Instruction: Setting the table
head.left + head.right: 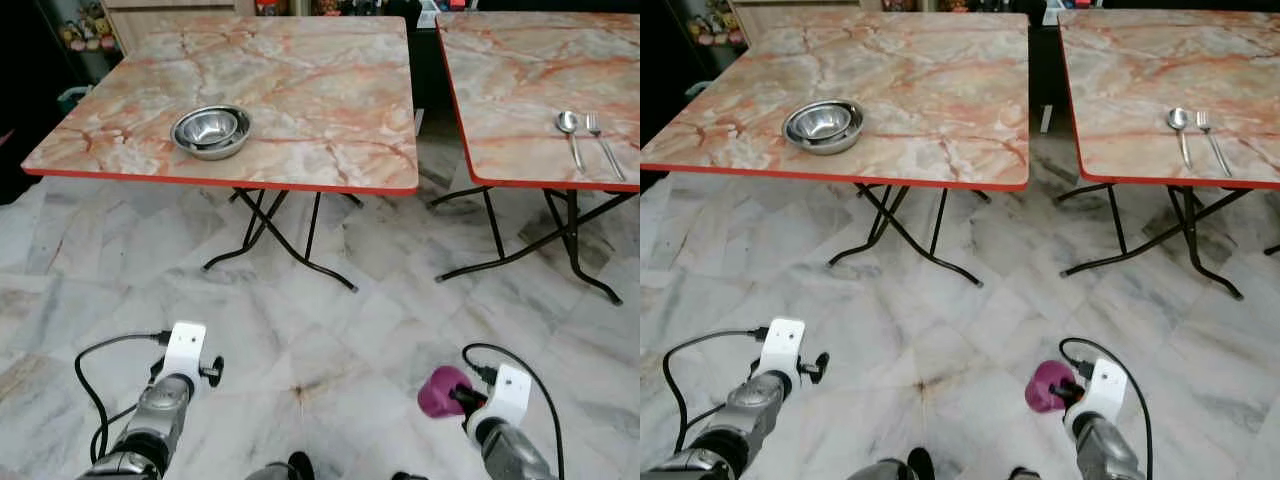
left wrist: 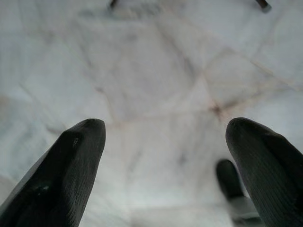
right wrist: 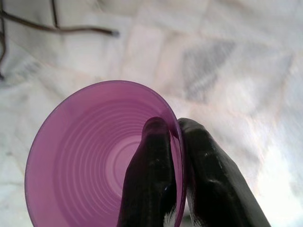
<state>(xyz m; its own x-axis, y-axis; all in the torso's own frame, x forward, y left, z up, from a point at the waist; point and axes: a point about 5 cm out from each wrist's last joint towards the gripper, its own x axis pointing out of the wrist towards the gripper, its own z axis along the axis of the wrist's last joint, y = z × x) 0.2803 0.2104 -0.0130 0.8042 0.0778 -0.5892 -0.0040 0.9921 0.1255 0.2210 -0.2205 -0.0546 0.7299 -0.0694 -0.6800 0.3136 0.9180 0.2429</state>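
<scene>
Right gripper [image 3: 173, 142]: low at the robot's right, above the floor [image 1: 330, 330]; fingers [image 3: 149, 165] pinched together on the rim of a purple cup [image 3: 90, 156], one finger inside, one outside. Cup: translucent plastic w/ ringed inner wall, held off the floor, mouth toward the wrist camera; seen from the head as a purple shape [image 1: 440, 392] just left of the white wrist block. Left gripper [image 2: 165, 156]: low at the robot's left, fingers spread wide apart, nothing btwn them, pale marble tile beneath. Floor: grey-white marble w/ dark veins. Table [image 1: 300, 70], ahead and to the left: square, pink-orange marble-look top, red edge, black folding legs. Bowl [image 1: 210, 131]: shiny steel, upright on that table, near its front edge, left of centre. Second table [image 1: 520, 70], ahead and to the right: same make, set just beside the first w/ a narrow gap btwn. Spoon [image 1: 571, 135] and fork [image 1: 603, 143]: side by side near the front edge of the second table, spoon on the left, handles toward the robot, close but apart. Cup is well apart from both tables.
</scene>
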